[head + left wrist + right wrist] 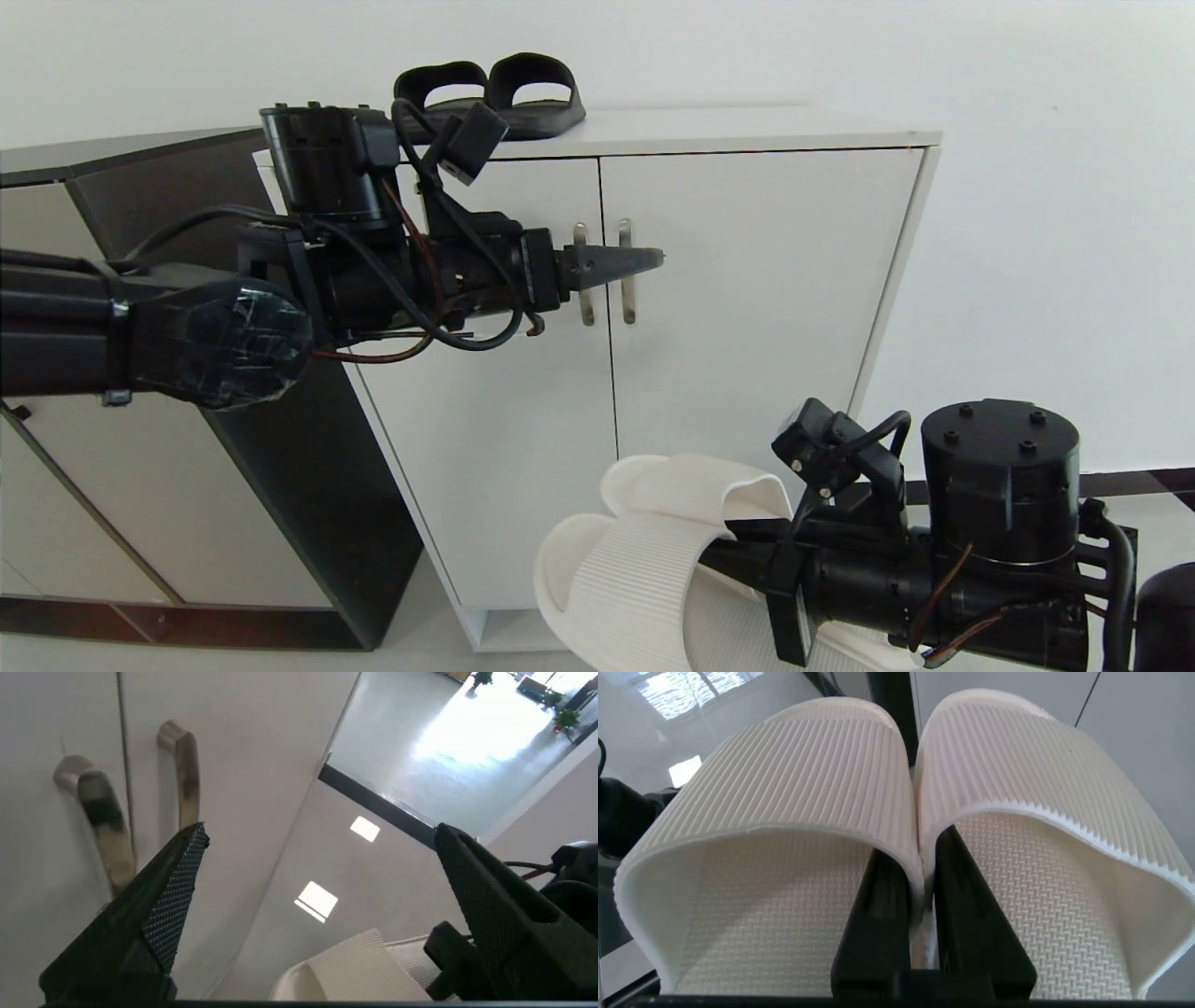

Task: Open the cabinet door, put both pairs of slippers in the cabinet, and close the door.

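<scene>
Left tool spread, level with handles, ready to pull; cabinet doors shut. Right tool pinches white slippers together by inner straps, low before cabinet, likely clear of door swing. Black slippers on cabinet top, toward back-left corner.

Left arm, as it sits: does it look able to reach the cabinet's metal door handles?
Likely yes. The open left gripper is level with the two metal door handles on the white cabinet, nothing between them; the white ribbed slippers hang lower, clear.
</scene>
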